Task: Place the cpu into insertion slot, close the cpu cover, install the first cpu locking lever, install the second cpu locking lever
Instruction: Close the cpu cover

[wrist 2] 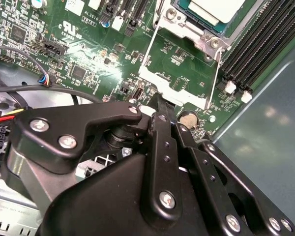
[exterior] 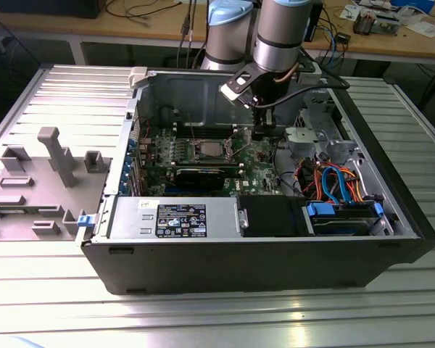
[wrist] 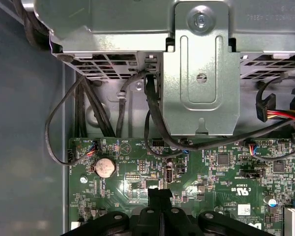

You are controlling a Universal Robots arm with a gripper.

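In the exterior view the gripper (exterior: 259, 132) hung inside the open computer case (exterior: 239, 257), near the cpu (exterior: 208, 151) — a dull silver square lying flat on the green circuit board (exterior: 257, 170). In the second wrist view the cpu's pale top sat in the insertion slot (wrist 2: 184, 27). The cpu cover (wrist 2: 173, 84), a thin silver windowed frame, stood swung open with its free edge at the fingertips (wrist 2: 157, 105). In the first wrist view the fingers (wrist: 154, 196) were pressed together — nothing visible between them.
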